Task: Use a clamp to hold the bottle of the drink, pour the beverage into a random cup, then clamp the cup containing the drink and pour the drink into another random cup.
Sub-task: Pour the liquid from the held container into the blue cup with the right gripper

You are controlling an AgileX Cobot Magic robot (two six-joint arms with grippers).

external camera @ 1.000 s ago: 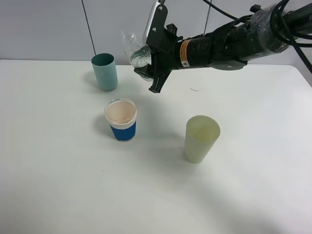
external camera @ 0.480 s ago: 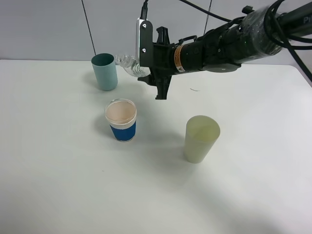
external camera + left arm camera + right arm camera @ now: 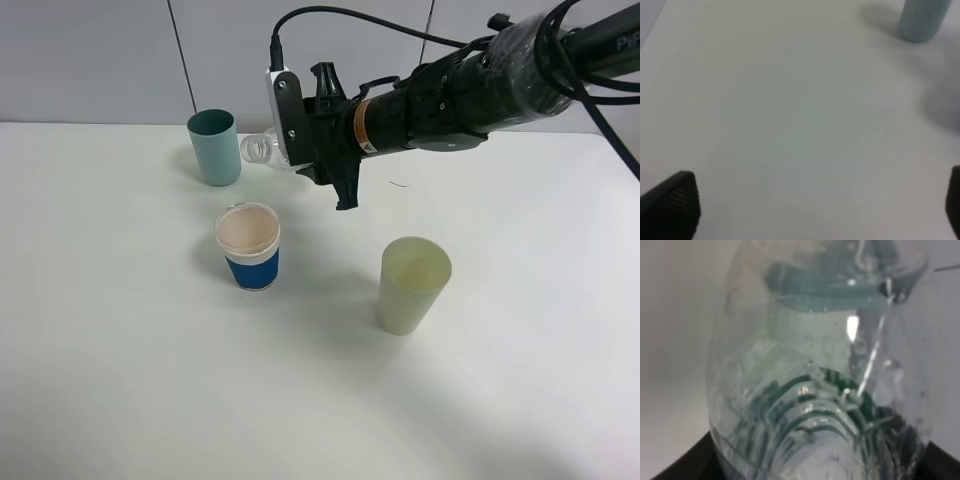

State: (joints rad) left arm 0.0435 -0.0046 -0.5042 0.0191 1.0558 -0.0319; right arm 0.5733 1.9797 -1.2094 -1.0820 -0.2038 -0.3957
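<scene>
Just far of blue-sleeved cup, right claw clamps tipped bottle; left claw gapes idle; both pours apparently pending.

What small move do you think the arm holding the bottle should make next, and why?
Probably shift the bottle so its mouth hangs over the teal cup before tipping it further. The right gripper holds the bottle on its side, with the neck pointing toward the teal cup, and no stream of liquid shows.
</scene>
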